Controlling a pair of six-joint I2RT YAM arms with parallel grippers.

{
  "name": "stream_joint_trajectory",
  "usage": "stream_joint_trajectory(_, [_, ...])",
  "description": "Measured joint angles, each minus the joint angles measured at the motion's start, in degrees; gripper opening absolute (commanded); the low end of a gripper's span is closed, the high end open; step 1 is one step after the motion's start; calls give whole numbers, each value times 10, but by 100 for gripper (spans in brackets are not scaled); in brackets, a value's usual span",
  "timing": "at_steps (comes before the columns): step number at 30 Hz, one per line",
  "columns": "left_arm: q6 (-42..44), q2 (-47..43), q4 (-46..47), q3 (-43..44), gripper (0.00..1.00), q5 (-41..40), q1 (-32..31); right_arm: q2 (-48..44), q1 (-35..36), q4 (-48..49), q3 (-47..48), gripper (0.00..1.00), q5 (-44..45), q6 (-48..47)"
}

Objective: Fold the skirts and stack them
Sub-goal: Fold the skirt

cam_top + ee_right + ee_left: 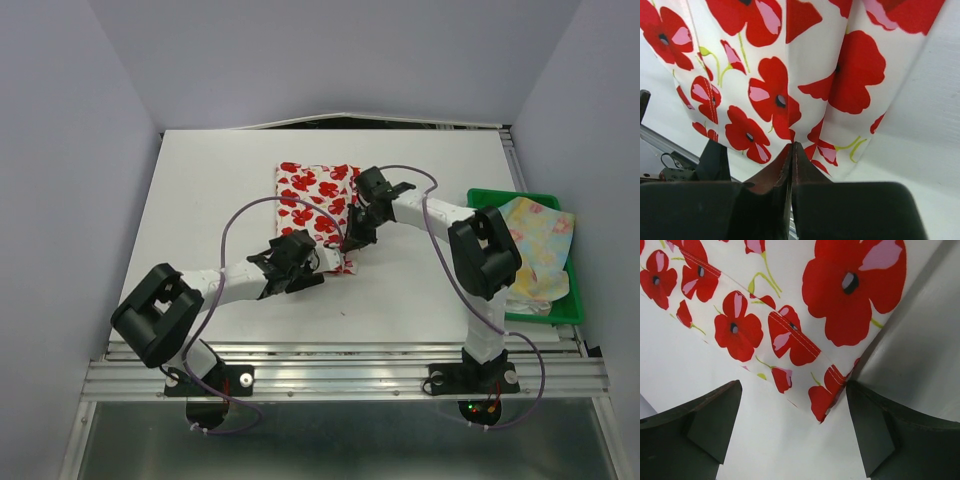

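On the white table [200, 200], the red-flowered skirt [315, 195] is pinched at one edge.
Over its near corner the left gripper [794, 387] is held wide apart, grasping nothing; the right gripper [791, 147] is clamped onto the skirt's right edge; the pale yellow skirt [540, 245] is seen lying in the green tray [575, 312], far right.

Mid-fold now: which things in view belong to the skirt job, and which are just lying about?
Job: red-flower skirt, pinched by the right gripper; left gripper, open at its corner; pastel floral skirt, lying in the green tray.
Lying about: green tray; table.
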Motion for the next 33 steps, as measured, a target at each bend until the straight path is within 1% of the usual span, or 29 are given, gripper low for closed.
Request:
stream_joint_trajectory(1, [0, 2, 1, -1, 98, -1, 0, 0, -2, 0, -4, 1, -3, 0])
stream_joint_trajectory(6, [-1, 3, 12, -5, 98, 2, 0, 0, -10, 0, -14, 1, -13, -1])
stream_joint_trajectory(7, [-1, 3, 16, -6, 98, 2, 0, 0, -12, 0, -14, 3, -15, -2])
stream_joint_trajectory(8, [-1, 3, 18, -7, 98, 2, 0, 0, -14, 0, -14, 13, -16, -3])
stream_joint_trajectory(9, [-1, 3, 20, -7, 98, 2, 0, 0, -14, 0, -14, 12, -19, -3])
stream_joint_trajectory(10, [-2, 3, 21, -7, 99, 2, 0, 0, -15, 0, -14, 3, -21, -6])
stream_joint_trajectory(11, [-2, 3, 21, -7, 98, 2, 0, 0, -15, 0, -14, 1, -24, -6])
stream_joint_trajectory(21, [-5, 5, 26, -7, 98, 2, 0, 0, -18, -1, -14, 1, -27, -11])
stream_joint_trajectory(33, [-6, 6, 44, -14, 99, 4, 0, 0, -56, -7, -15, 1, -22, -38])
